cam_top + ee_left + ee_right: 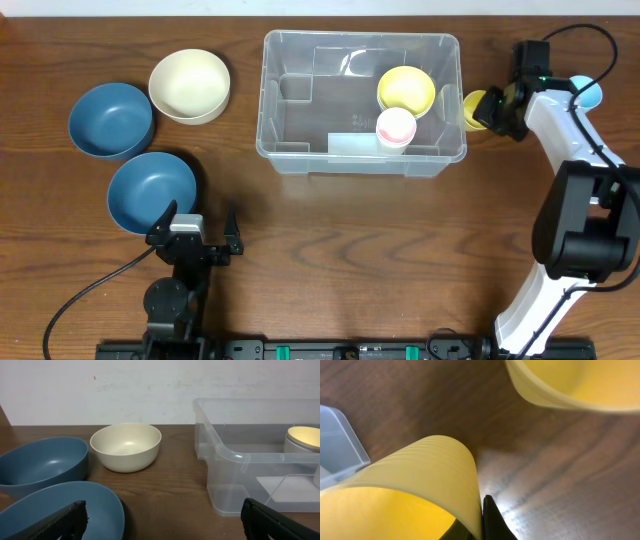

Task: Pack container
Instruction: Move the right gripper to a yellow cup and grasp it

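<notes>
the container (350, 161) stands at the far middle of the table, with a yellow bowl (406, 88) and a pink cup (395, 127) inside, at its right end. just beside its right wall, the right gripper (484, 108) pinches the wall of a yellow cup (430, 465). the left gripper (197, 226) has its fingers wide and empty, near a blue bowl (148, 190).

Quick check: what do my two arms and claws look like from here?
Left arm: all black, with a grey block behind the black left claw and a black cable curving from its base. Right arm: white links, bulky black joints, black right claw, a looped cable above the wrist, a small green light.
</notes>
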You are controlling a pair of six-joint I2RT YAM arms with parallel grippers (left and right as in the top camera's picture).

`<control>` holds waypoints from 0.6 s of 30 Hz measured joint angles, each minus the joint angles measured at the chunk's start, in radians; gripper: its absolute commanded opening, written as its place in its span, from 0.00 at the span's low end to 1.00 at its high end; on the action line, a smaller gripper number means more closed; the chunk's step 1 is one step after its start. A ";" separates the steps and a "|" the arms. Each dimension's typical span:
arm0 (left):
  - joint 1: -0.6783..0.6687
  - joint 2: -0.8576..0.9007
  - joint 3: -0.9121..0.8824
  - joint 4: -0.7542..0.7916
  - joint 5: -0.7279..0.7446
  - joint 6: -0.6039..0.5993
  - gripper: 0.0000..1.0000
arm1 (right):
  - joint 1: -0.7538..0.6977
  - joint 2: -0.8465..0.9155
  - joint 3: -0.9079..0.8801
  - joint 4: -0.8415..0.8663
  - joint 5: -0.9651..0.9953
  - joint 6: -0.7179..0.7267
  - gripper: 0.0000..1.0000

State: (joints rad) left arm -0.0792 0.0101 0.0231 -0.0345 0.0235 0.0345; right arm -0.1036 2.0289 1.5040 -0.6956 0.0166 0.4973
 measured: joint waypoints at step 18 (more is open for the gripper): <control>0.000 0.000 0.000 0.000 0.000 0.000 0.98 | -0.050 -0.507 -0.001 -0.138 -0.087 -0.018 0.01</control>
State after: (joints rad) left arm -0.0792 0.0101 0.0231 -0.0345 0.0235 0.0345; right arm -0.1539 1.5219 1.5032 -0.8341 -0.0704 0.4797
